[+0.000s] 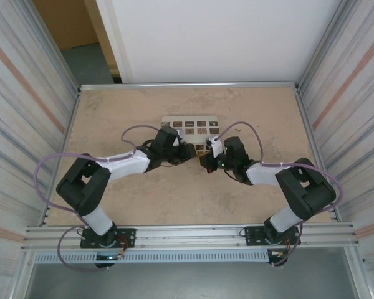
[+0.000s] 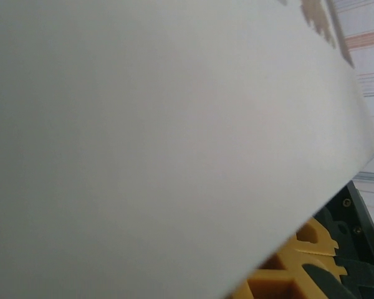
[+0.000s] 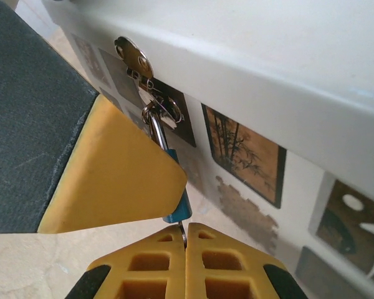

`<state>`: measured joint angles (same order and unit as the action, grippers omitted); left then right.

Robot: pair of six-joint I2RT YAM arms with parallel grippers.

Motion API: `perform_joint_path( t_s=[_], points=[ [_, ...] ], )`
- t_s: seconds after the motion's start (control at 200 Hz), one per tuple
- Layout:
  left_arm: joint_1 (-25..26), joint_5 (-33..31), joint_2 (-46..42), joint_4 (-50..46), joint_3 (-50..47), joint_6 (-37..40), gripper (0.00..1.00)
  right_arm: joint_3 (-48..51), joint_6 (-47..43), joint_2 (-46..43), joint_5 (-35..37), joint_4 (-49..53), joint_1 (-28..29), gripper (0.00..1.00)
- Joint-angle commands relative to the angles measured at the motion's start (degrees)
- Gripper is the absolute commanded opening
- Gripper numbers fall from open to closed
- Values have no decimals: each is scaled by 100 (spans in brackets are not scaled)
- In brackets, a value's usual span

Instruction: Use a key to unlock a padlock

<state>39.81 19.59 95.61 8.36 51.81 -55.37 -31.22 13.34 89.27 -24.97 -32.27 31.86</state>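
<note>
No word, number or brand mark can be read on anything here. The dark square tiles [image 3: 243, 152] on the side of the flat white box [image 3: 268, 37] carry pictures and not writing. The tile at about two o'clock from the tiny blue padlock [image 3: 176, 215] shows dark bamboo stalks and leaves on a tan ground.

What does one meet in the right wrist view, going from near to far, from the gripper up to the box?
right gripper → key between its fingertips → blue padlock → silvery shackle → metal latch → white box
</note>
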Motion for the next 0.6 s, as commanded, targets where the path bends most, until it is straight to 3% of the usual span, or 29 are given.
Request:
perform_joint_path(
  t_s=[0.0,0.215,0.321,0.596],
  points=[
    [281,736,147,234,-160,-70,11,68,241,140,272,-955,22,0],
    [277,698,326,455,-223,-105,19,369,413,435,469,-1161,39,0],
    [264,637,286,465,-266,-71,27,495,449,492,563,-1194,39,0],
    [164,439,-290,204,-485,86,43,624,588,661,613,-1141,31,0]
  ],
)
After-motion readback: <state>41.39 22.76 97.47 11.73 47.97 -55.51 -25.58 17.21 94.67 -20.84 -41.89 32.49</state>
